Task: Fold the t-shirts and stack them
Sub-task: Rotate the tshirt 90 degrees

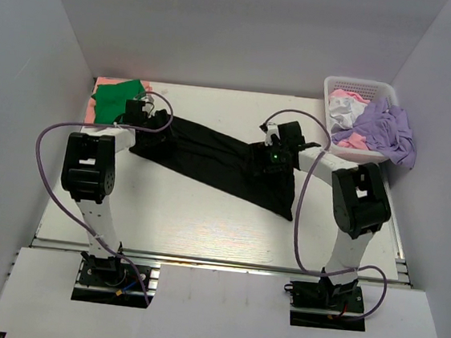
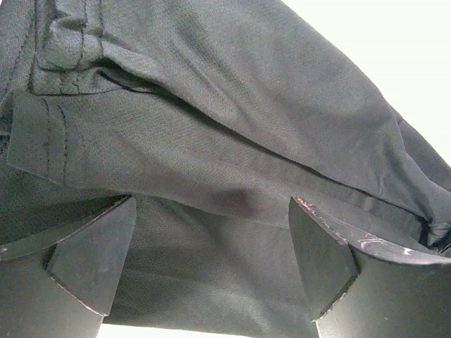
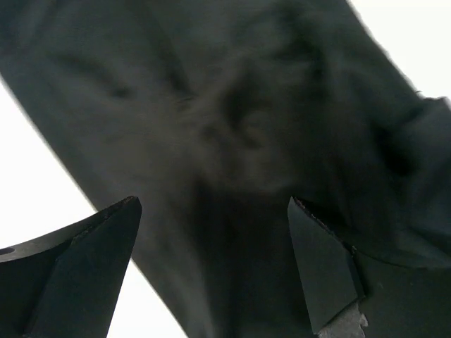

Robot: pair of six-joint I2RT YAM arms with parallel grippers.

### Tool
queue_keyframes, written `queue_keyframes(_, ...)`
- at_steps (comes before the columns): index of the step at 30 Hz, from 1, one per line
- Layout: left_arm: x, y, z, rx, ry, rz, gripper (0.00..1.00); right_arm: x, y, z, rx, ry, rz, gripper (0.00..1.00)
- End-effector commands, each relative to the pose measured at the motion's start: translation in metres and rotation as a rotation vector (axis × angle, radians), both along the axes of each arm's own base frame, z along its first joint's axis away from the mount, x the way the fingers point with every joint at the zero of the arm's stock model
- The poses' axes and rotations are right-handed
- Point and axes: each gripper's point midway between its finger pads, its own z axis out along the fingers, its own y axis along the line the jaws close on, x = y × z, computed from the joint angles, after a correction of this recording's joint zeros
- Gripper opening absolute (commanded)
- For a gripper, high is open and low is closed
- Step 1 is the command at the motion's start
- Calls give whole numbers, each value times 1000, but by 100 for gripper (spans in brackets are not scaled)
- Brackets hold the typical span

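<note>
I log the black t-shirt [image 1: 218,164] as plain, with no print; its hem stitching is the same black in the left wrist view, and the table [image 1: 204,223] is white. The green t-shirt [image 1: 125,91] and salmon-pink t-shirt [image 1: 96,105] are both solid-coloured. I read the basket [image 1: 363,88] as white lattice, holding a lavender t-shirt [image 1: 387,128], white t-shirt [image 1: 343,110] and pale pink t-shirt [image 1: 348,94]; the arm cables [image 1: 47,138] are purple.

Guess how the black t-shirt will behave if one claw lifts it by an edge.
Likely floppy: the black t-shirt lies in soft folds and creases. Lifted at one point, it would probably sag and drag across the table. Probably light, since the knit looks thin.
</note>
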Motion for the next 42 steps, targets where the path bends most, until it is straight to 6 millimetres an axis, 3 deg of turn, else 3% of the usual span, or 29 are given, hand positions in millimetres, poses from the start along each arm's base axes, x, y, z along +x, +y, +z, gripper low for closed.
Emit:
queue_keyframes(1, -25, 3, -24, 16, 123, 28, 100, 38, -20, 2, -69, -27, -141, 90)
queue_keyframes(3, -49, 7, -35, 20, 189, 72, 100, 57, -38, -6, -116, -26, -246, 90)
queue_keyframes(4, -57, 7, -37, 15, 202, 79, 100, 64, -39, -13, -127, -21, -257, 90)
queue_keyframes(5, -80, 1, -41, 1, 242, 69, 100, 76, -39, -7, -112, -27, -284, 90)
queue_keyframes(6, -94, -5, -43, -15, 272, 59, 100, 76, -40, -33, -135, 28, -282, 90)
queue_keyframes(7, -108, -17, -44, -50, 306, 56, 100, 82, -26, -26, -85, 31, -242, 90)
queue_keyframes(8, -143, -28, -56, -92, 399, 30, 100, 93, -19, -21, -63, 19, -236, 90)
queue_keyframes(9, -158, -37, -51, -124, 421, 8, 100, 91, -16, -38, -67, 68, -228, 90)
queue_keyframes(10, -191, -51, -58, -148, 492, -44, 100, 114, 0, -24, -13, 39, -199, 90)
queue_keyframes(11, -213, -68, -53, -212, 545, -97, 100, 113, 3, -27, -17, 67, -189, 90)
queue_keyframes(12, -247, -77, -49, -237, 612, -152, 100, 110, 6, -58, -31, 130, -169, 90)
queue_keyframes(14, -292, -101, -36, -255, 676, -356, 100, 135, 26, -46, 29, 91, -127, 90)
queue_keyframes(15, -328, -101, -28, -262, 795, -418, 100, 133, 44, -46, 57, 75, -63, 90)
queue_keyframes(16, -347, -104, -21, -279, 843, -489, 100, 158, 44, -29, 100, 5, -56, 90)
queue_keyframes(17, -363, -115, -5, -313, 841, -611, 100, 161, 61, -30, 167, 6, 11, 90)
queue_keyframes(18, -377, -117, 7, -331, 887, -645, 100, 175, 71, -7, 209, -51, 40, 90)
queue_keyframes(21, -374, -109, 28, -176, 850, -731, 100, 186, 80, 8, 239, -110, 33, 90)
queue_keyframes(22, -358, -117, 42, -154, 783, -776, 100, 195, 80, 31, 259, -173, 24, 90)
queue_keyframes(24, -339, -131, 66, -169, 654, -842, 100, 197, 75, 58, 264, -218, 1, 90)
queue_keyframes(29, -313, -165, 113, -274, 347, -945, 100, 185, 68, 102, 192, -304, 5, 90)
queue_keyframes(32, -291, -154, 110, -147, 266, -848, 100, 182, 60, 105, 111, -304, -55, 90)
queue_keyframes(34, -268, -133, 103, 8, 224, -678, 100, 169, 52, 94, 42, -248, -92, 90)
queue_keyframes(35, -261, -124, 99, 55, 215, -613, 100, 161, 54, 102, 38, -244, -99, 90)
queue_keyframes(36, -247, -106, 94, 129, 193, -509, 100, 150, 53, 92, -3, -203, -111, 90)
queue_keyframes(37, -241, -100, 99, 135, 163, -436, 100, 135, 46, 78, -41, -159, -121, 90)
queue_keyframes(38, -231, -97, 101, 148, 123, -388, 100, 127, 47, 72, -58, -132, -141, 90)
queue_keyframes(39, -226, -89, 96, 181, 110, -332, 100, 107, 52, 65, -76, -88, -129, 90)
queue_keyframes(42, -212, -89, 97, 174, 60, -296, 100, 68, 47, 30, -189, 28, -167, 90)
